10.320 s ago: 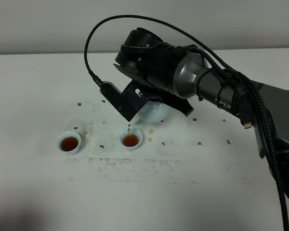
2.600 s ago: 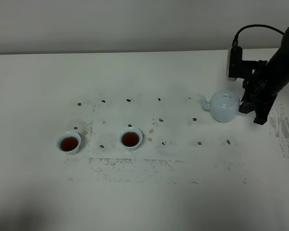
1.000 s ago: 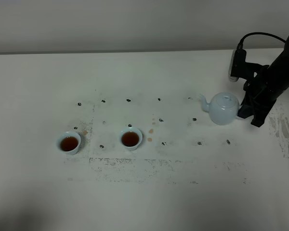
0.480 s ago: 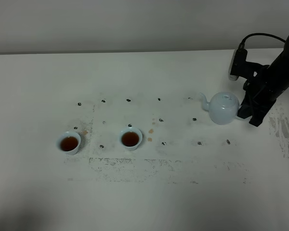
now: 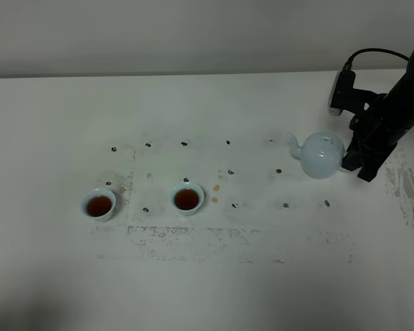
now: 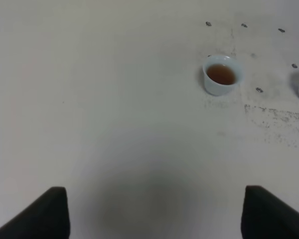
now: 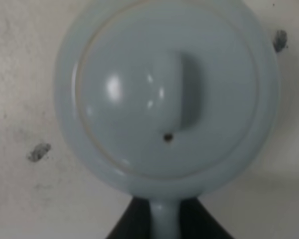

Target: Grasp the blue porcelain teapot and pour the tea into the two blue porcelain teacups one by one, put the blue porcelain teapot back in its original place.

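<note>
Teapot [image 5: 322,156] sat on table [image 5: 207,276]; right gripper [image 5: 350,160] was clamped on its handle; retreating before letting go could tip it.

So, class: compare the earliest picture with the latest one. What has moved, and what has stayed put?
The right claw carried the teapot from its tilted pour over the nearer teacup rightward and set it upright on the table. The claw is still shut on its handle. Both that cup and the far teacup stayed put, holding tea.
</note>
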